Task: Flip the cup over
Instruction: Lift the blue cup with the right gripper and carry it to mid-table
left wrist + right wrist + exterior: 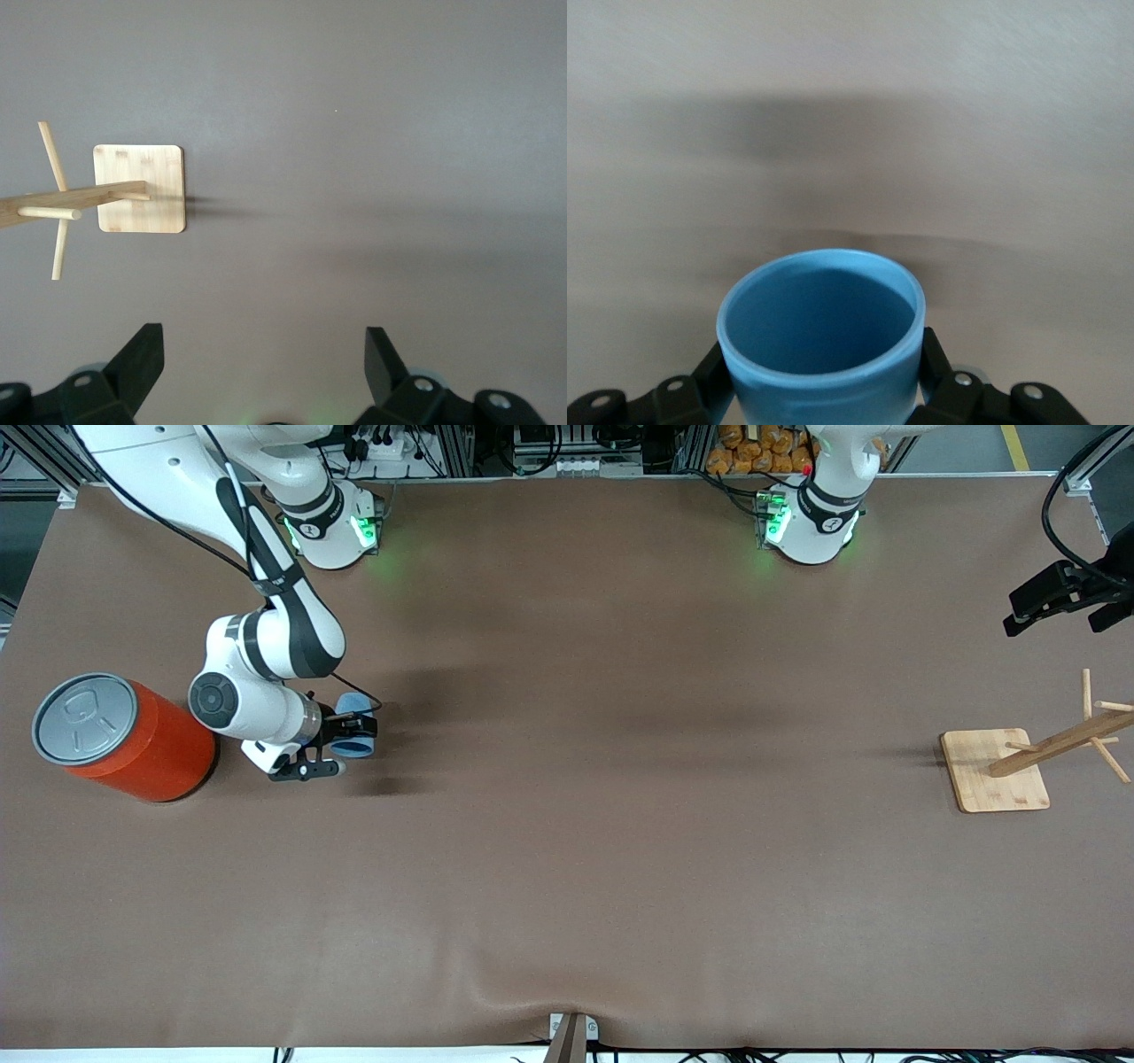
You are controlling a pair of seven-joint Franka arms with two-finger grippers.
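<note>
The small light-blue cup [355, 729] is in my right gripper [351, 734], which is shut on its sides. The cup is turned on its side, low over the table beside the orange can, toward the right arm's end. In the right wrist view the cup [824, 354] shows its open mouth facing the wrist camera, with my right gripper [824, 350] clamped on it and one black finger [932, 347] on each side. My left gripper [1063, 598] hangs open and empty over the left arm's end of the table; the left wrist view shows its gripper [264, 354] wide open.
A large orange can with a grey lid [124, 735] stands close beside the right wrist. A wooden peg rack on a square base [994, 771] stands at the left arm's end and shows in the left wrist view [142, 188].
</note>
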